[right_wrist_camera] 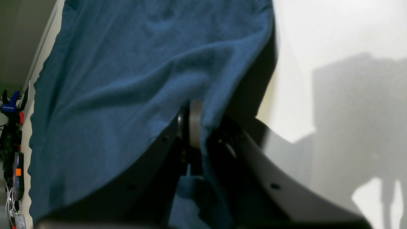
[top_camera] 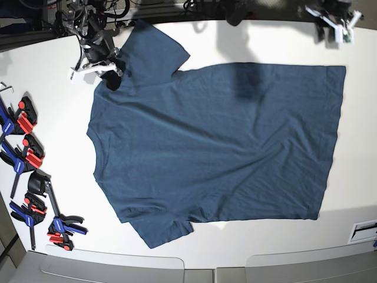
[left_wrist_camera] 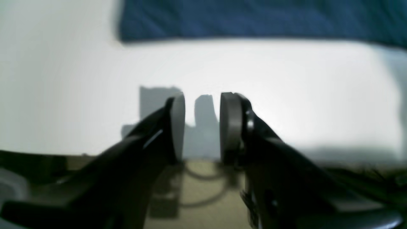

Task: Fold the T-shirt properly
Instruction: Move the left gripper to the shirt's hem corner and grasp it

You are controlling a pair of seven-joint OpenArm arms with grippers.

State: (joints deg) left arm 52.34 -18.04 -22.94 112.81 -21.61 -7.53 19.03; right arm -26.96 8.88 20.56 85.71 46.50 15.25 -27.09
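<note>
The dark blue T-shirt [top_camera: 218, 141] lies spread flat on the white table [top_camera: 65, 177], its neck towards the left and its hem towards the right. My right gripper [top_camera: 113, 69] is at the far left sleeve. In the right wrist view it [right_wrist_camera: 197, 127] is shut on a fold of the T-shirt [right_wrist_camera: 127, 79], which drapes over the fingers. My left gripper [top_camera: 334, 28] hovers near the far right hem corner. In its own view it [left_wrist_camera: 202, 127] stands open over bare table, with nothing between the pads, and the T-shirt's edge [left_wrist_camera: 254, 19] lies just beyond it.
Several red-and-blue clamps [top_camera: 29, 177] lie along the table's left edge. A white label [top_camera: 365, 230] sits at the near right corner. Cables and gear [top_camera: 82, 12] crowd the far left edge.
</note>
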